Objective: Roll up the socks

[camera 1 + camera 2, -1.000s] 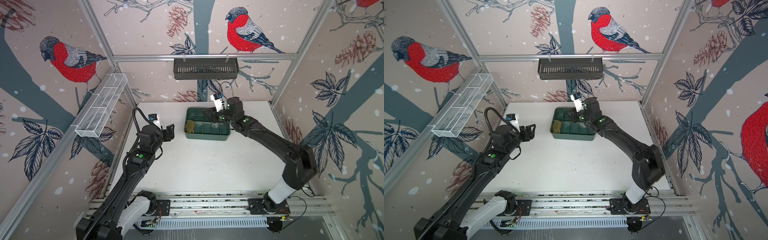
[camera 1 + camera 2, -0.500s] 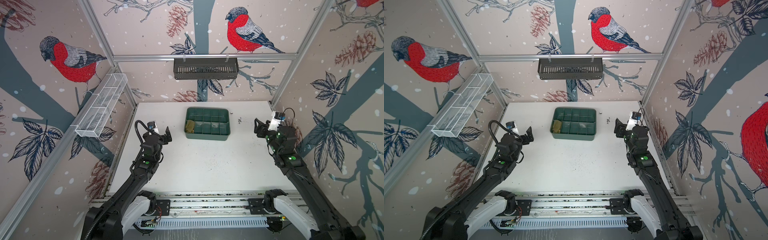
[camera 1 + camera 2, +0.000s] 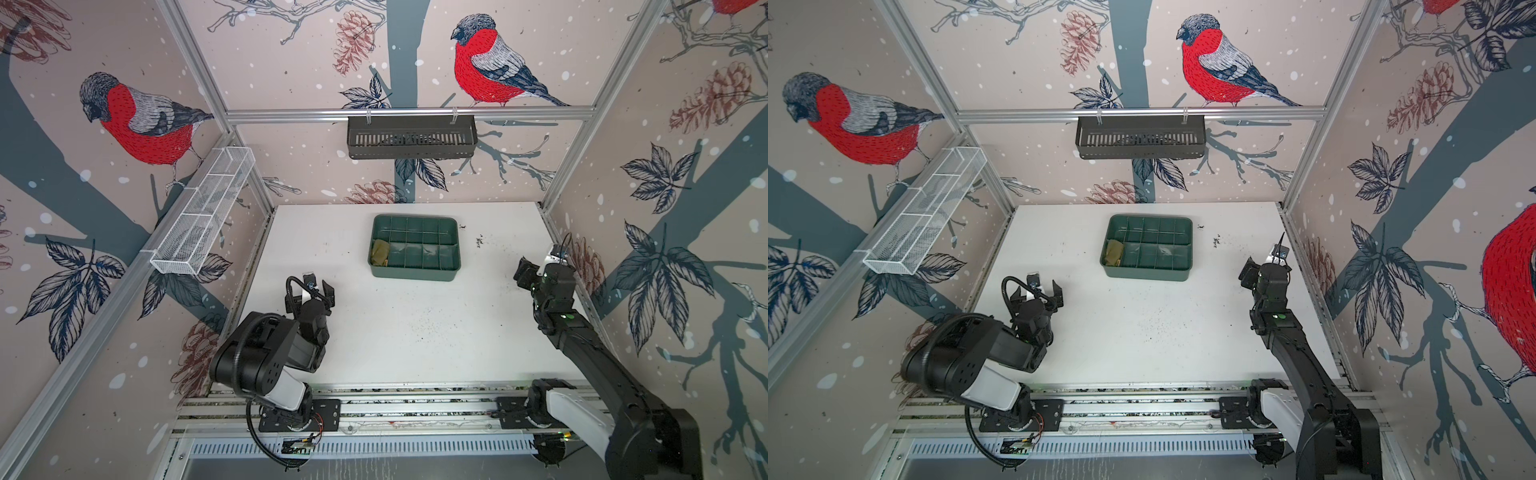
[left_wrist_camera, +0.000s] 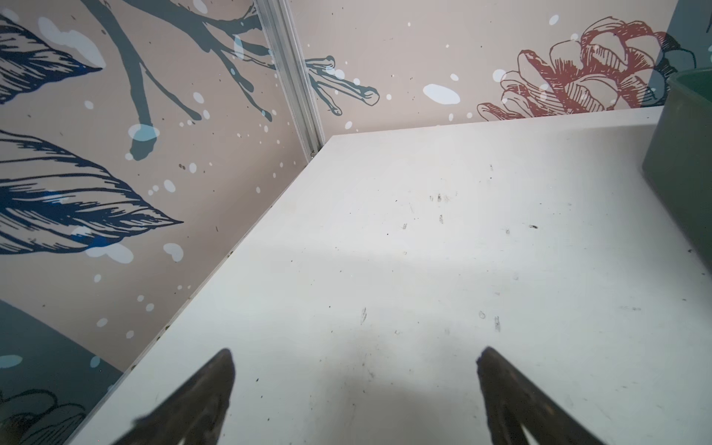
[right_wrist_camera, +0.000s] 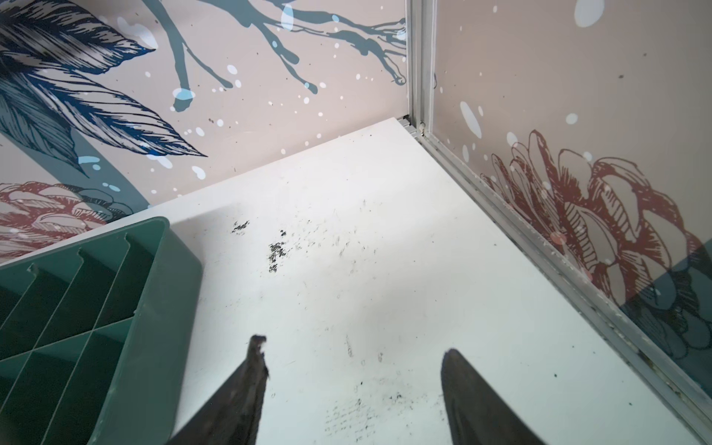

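One dark green compartmented tray (image 3: 415,272) (image 3: 1146,274) sits on the white table (image 3: 395,332). The socks (image 3: 380,252) (image 3: 1114,252) lie in it as one olive bundle, in the left-end compartment of the nearer row; how many socks it holds cannot be told. Two arms flank it. The left gripper (image 4: 356,356) (image 3: 311,293) and the right gripper (image 5: 355,346) (image 3: 530,274) both have their jaws spread and hold nothing. There is one white wire basket (image 3: 203,216) and one dark slotted basket (image 3: 411,137) on the walls.
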Robot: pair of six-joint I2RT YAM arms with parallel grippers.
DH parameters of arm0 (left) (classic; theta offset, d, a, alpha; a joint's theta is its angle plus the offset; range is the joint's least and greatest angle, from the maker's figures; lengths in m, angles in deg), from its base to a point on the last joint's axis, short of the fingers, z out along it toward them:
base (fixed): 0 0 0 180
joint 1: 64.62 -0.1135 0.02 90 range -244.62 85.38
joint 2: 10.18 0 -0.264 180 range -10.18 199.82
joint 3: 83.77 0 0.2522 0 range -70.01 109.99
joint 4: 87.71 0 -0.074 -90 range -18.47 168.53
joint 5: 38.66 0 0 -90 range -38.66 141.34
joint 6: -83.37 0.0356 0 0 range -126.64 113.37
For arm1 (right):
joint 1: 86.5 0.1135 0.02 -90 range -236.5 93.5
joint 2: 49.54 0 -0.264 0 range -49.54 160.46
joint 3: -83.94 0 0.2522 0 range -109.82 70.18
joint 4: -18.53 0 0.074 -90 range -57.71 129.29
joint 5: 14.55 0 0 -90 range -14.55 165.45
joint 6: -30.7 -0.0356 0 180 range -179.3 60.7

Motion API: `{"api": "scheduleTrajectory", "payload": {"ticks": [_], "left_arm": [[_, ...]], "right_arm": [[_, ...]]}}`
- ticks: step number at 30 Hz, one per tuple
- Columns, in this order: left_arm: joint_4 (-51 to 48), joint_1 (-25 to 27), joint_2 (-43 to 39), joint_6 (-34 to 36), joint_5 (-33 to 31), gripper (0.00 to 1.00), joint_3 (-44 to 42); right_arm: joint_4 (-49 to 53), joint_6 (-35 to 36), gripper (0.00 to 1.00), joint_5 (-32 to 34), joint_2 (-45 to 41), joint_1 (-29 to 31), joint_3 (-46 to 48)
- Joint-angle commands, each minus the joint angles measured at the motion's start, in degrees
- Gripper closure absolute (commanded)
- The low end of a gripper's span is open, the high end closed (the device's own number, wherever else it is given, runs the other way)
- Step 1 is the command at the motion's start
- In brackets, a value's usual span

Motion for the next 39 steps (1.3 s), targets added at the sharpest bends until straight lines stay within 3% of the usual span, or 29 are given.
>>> {"api": "scheduleTrajectory", "payload": {"ticks": [1,2,5,9,11,18,25,29,31,39], "left_arm": [[12.5,-1.8,-1.6,-1.5,3.4,0.03,-0.4],[10.6,-2.1,-0.7,-1.6,5.2,0.03,0.5],[18.0,-2.2,3.9,0.9,7.0,0.03,0.6],[16.1,-2.5,3.1,0.5,8.1,0.03,0.8],[14.9,-2.5,2.5,0.2,8.2,0.03,0.8],[15.5,-2.5,2.8,0.3,8.3,0.03,0.6],[14.9,-2.6,2.7,0.3,8.2,0.03,1.1],[12.4,-2.8,2.3,-0.2,8.0,0.03,2.2],[13.0,-2.8,2.4,-0.1,7.9,0.03,1.9],[13.4,-2.8,2.5,-0.1,7.7,0.02,1.7]], "right_arm": [[-8.7,1.8,0.26,3.6,0.4,0.1,2.1],[-11.2,2.6,0.25,4.3,0.5,0.1,3.3],[-19.0,4.3,0.24,6.6,0.5,0.1,7.5],[-35.7,6.7,0.23,8.1,2.2,0.1,15.4],[-44.0,7.2,0.22,9.2,6.9,0.0,17.8],[-58.7,10.1,0.21,8.5,25.4,0.8,17.7],[-56.8,12.5,0.2,7.9,29.8,2.4,14.4],[-55.6,11.8,0.12,4.8,29.7,0.9,14.0],[-55.4,11.8,0.0,4.8,29.5,0.9,14.0],[-55.5,11.9,0.0,4.8,29.4,1.0,14.0]]}}
